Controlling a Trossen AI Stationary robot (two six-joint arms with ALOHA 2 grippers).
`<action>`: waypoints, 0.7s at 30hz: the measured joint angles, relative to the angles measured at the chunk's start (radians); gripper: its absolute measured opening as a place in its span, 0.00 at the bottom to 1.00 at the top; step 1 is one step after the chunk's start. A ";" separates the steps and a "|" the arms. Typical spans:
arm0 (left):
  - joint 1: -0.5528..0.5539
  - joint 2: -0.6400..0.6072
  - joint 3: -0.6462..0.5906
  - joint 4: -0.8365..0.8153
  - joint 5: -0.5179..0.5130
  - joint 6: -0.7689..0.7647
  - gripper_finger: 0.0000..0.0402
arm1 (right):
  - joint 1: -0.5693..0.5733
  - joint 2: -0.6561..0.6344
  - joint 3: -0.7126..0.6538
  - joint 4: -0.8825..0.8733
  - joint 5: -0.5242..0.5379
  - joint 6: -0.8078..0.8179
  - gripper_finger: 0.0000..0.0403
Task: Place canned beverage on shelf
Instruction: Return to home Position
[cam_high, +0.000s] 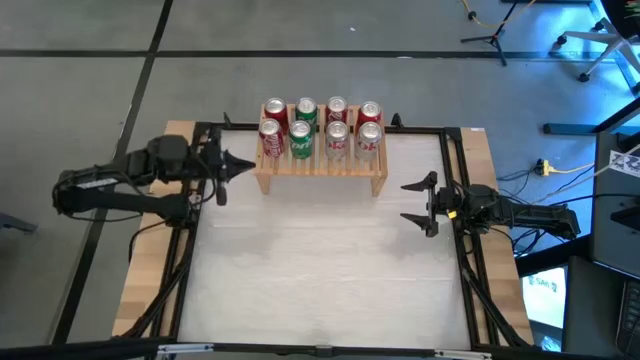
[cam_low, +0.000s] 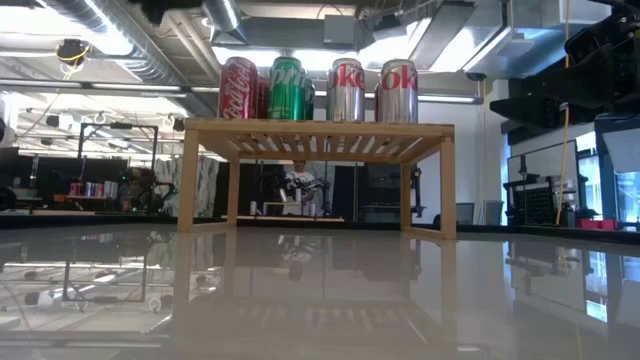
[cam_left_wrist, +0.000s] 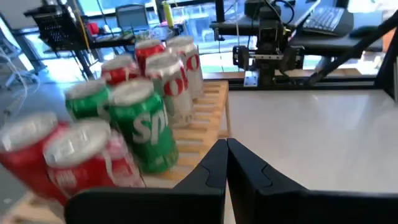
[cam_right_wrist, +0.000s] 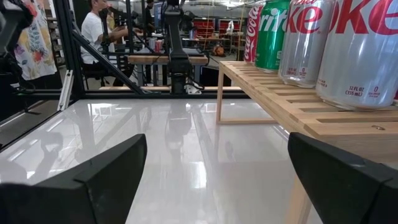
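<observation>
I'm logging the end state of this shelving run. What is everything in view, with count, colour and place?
shelf: one, light wood, middle of the table's far edge.
red cans: two, red, shelf's left-end column.
green cans: two, green, next column along.
silver cans: two, silver with red lettering, front row's right half.
rear cans: two, silver tops, sides showing red, behind the silver cans.
table: one, white top, black frame.
people: at least two, one in a white shirt, one in dark clothes, room beyond the table.
left gripper: one, dark, shut, beside the shelf's left end.
right gripper: one, dark, open, at the table's right edge.
</observation>
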 joint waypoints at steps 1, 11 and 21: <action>0.000 -0.028 -0.039 0.021 0.000 -0.017 0.00 | 0.000 0.000 0.000 0.000 0.000 0.000 0.96; 0.000 -0.270 -0.391 0.278 0.029 -0.076 0.00 | 0.000 0.000 0.000 0.000 0.000 0.000 0.96; 0.000 -0.487 -0.585 0.372 0.048 -0.077 0.00 | 0.000 0.000 0.000 0.000 0.000 0.000 0.96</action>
